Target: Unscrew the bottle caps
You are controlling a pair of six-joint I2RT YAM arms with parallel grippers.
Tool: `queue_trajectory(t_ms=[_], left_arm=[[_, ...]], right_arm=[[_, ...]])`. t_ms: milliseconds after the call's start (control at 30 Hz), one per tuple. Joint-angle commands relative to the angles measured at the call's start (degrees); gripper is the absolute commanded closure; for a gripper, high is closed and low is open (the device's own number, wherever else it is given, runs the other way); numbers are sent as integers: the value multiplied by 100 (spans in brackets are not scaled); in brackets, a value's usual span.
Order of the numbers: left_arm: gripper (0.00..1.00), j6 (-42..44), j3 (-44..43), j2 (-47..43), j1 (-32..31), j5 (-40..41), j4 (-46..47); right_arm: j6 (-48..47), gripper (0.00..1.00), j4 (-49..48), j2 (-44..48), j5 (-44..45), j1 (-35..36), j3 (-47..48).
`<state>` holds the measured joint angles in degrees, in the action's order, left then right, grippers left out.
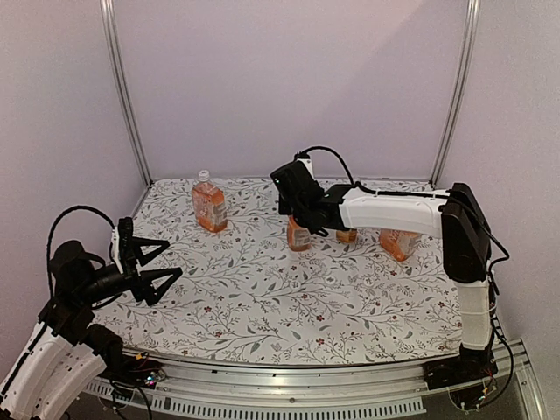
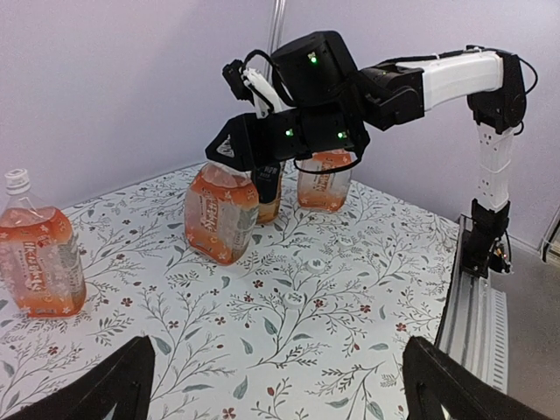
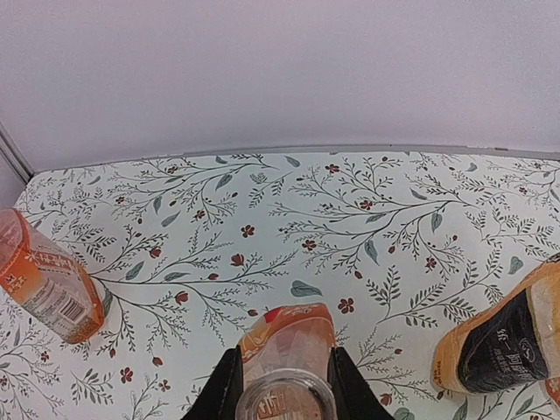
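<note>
Table (image 1: 262,306): flower-and-leaf patterned top; four bottles of orange drink stand upright along its far half.
Lone bottle (image 1: 210,208): at 11 o'clock, well apart from the other three and from both arms.
White cap (image 1: 203,175): screwed on the lone bottle's neck; nothing touches it.
Middle bottle (image 1: 299,236): at 12 o'clock, directly under the head of the right arm; from above its neck is hidden by that head.
Right gripper (image 3: 285,367): reaches in from 3 o'clock and points only slightly downward, at the middle bottle's top; the claw is drawn nearly together, one black finger on either side of the bottle's top, pinching it.
Round top (image 3: 284,401): a pale ring between the right fingers (image 3: 226,385), at the bottom edge of the wrist view; I cannot tell whether it is the cap or the bare mouth.
Third bottle (image 1: 346,234): at 1 o'clock, just beyond the white forearm; its cap is hidden.
Fourth bottle (image 1: 398,245): at 2 o'clock, partly under the forearm; its cap is hidden too.
Left gripper (image 1: 172,259): at 9 o'clock over the table's left edge, pointing towards the centre; the claw is spread wide and holds nothing; well apart from every bottle.
</note>
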<state>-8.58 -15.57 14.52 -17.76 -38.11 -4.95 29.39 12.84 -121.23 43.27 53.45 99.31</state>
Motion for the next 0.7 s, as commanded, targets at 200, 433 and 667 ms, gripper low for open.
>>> queue_trajectory(t_ms=[200, 433, 667], left_arm=[[0, 67, -36, -48, 93, -64, -45], [0, 80, -42, -72, 98, -83, -50], [0, 90, -42, -44, 121, -90, -50]], right_arm=[[88, 44, 274, -184, -149, -39, 4], [-226, 14, 475, -130, -224, -41, 263], [-1003, 1, 1021, 115, -311, -44, 980]])
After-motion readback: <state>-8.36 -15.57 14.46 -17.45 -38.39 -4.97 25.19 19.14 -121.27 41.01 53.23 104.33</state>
